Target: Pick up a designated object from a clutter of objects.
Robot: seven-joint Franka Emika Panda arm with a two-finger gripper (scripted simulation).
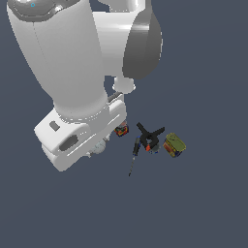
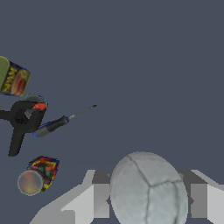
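Gripper point(image 2: 148, 197) pinching whitish ball point(image 2: 148, 189) between both fingers. Can labels point(image 2: 16, 80) colourful but unreadable. Open floor point(image 1: 203, 72) from twelve through three o'clock.

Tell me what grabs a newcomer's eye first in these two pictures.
In the exterior view the big white arm fills the upper left, hiding most of what lies under it. In the wrist view the whitish-grey ball looms large between the fingers of the claw. Off to the side lie the black clamp with an orange tip, a thin screwdriver and two bright-labelled cans.
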